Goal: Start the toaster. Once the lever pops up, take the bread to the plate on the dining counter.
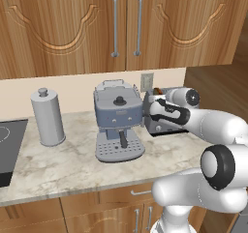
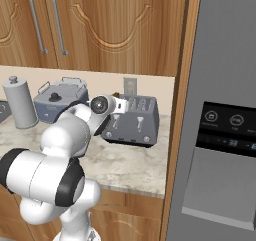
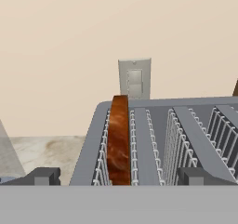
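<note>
While hovering just in front of the toaster [image 2: 135,120] and level with its top, kept the gripper [image 3: 119,180] spread wide, fingertips [image 3: 44,175] to either side of the bread's slot and clamped on nothing. Found the bread [image 3: 119,139] standing on edge in the toaster's leftmost slot as the hand camera saw it, with the brown crust poking above the wire guides. Could not tell from these views whether the lever was down or up, so could not say whether toasting had begun.

Judged the task early either way: bread not yet gripped, not yet lifted out, and the whole carry to the plate left to do.

For room to move:
- Noted the blue-grey espresso machine [image 1: 118,118] just beside the toaster on its left, leaving only a narrow gap for the hand on that side.
- Saw the refrigerator [image 2: 220,135] rising near the toaster on its right, beyond a short bare strip of stone counter [image 2: 145,160].
- Placed the wall outlet [image 3: 135,76] directly behind the toaster, so no depth to spare past it.
- Marked the upper cabinets [image 1: 121,24] well above the toaster, which looked like enough height for a straight upward pull of the slice.
- Spotted a steel canister [image 1: 47,116] well to the toaster's left, beyond the espresso machine and out of the way.
- Reckoned the counter's front edge, near the toaster's face, the freest way to back out.
</note>
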